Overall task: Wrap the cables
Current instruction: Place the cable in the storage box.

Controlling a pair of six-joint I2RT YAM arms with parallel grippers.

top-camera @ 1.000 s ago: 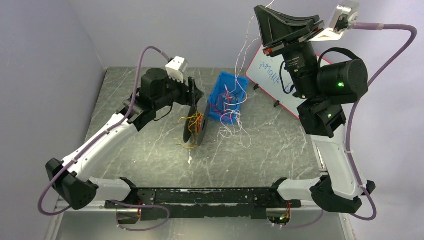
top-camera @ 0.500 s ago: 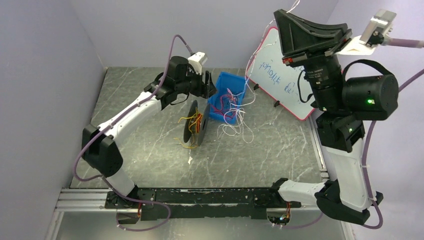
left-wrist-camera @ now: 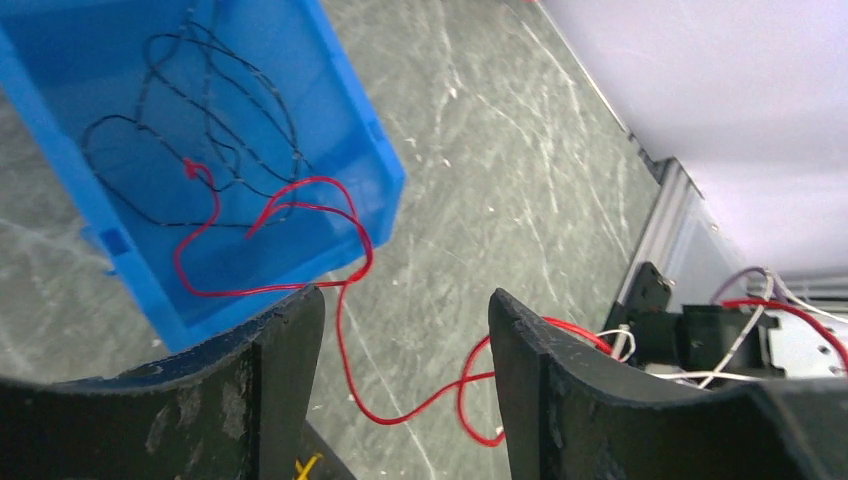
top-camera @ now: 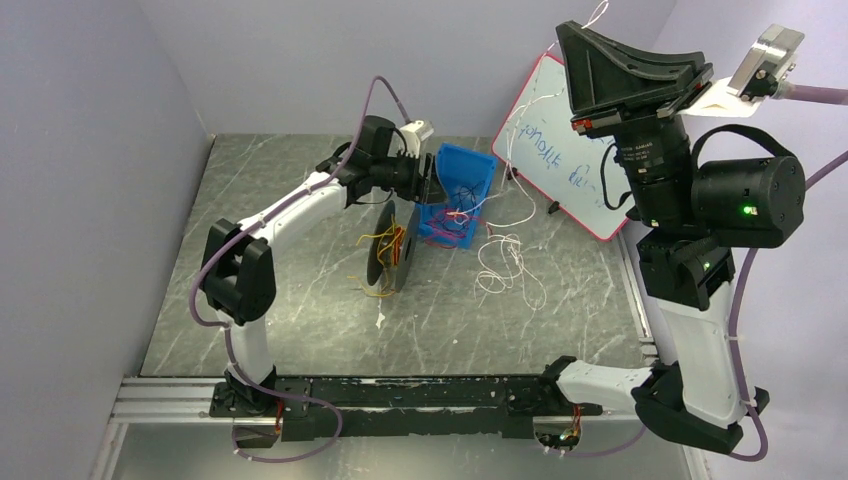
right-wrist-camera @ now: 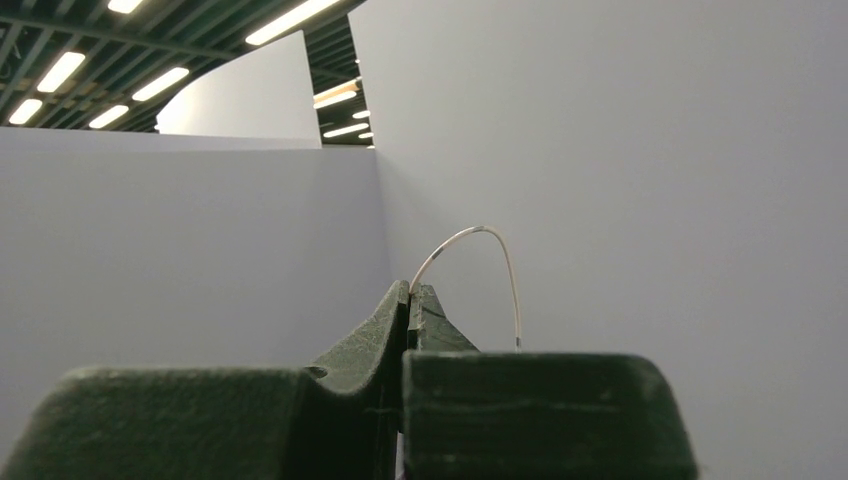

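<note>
Left of centre: a dark spool (top-camera: 383, 265) on edge, wound with yellow-orange cables (top-camera: 376, 238). Just beyond, left gripper (left-wrist-camera: 405, 300) with jaws parted, gripping nothing, at the tilted blue bin (top-camera: 468, 160); red cable (left-wrist-camera: 322, 180) spilling over its rim. Right of that, white cable (top-camera: 505, 262) looped on the table (top-camera: 300, 330). Far right, raised high: right gripper (right-wrist-camera: 412, 292) pinched closed on the white cable.
</note>
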